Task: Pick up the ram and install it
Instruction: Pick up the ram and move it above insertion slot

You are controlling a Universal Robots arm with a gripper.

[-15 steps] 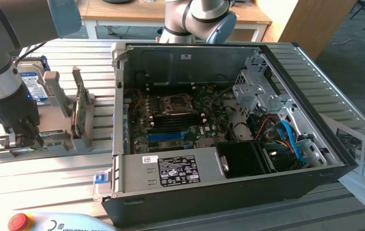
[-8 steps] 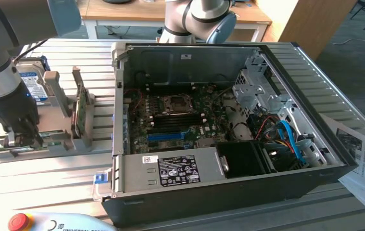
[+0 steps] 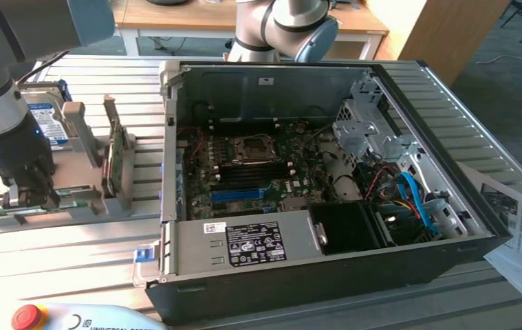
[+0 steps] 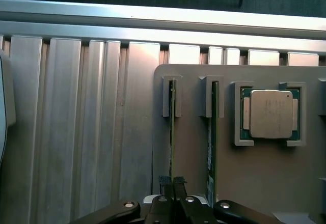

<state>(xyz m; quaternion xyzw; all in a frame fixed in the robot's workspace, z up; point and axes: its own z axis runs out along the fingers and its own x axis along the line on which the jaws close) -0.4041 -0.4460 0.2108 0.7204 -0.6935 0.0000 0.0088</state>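
The ram [image 4: 172,132] stands on edge in a slot of the grey holder [image 4: 191,168], seen as a thin green line. My gripper [image 4: 172,182] is down over the middle of it, with its dark fingertips pressed close together on either side of the stick. A second near-identical green stick [image 4: 211,132] stands in the neighbouring slot, untouched. In the exterior view my gripper [image 3: 29,198] reaches down onto the holder [image 3: 87,206] at the exterior view's left, beside the open computer case [image 3: 334,275]. The motherboard [image 3: 242,168] lies exposed inside the case.
A processor chip [image 4: 271,113] sits in a pocket of the holder beside the sticks. A taller green card [image 3: 114,158] and a hard drive [image 3: 48,120] stand upright in the holder. A red stop button [image 3: 27,316] is at the front; papers [image 3: 518,227] lie at the exterior view's right.
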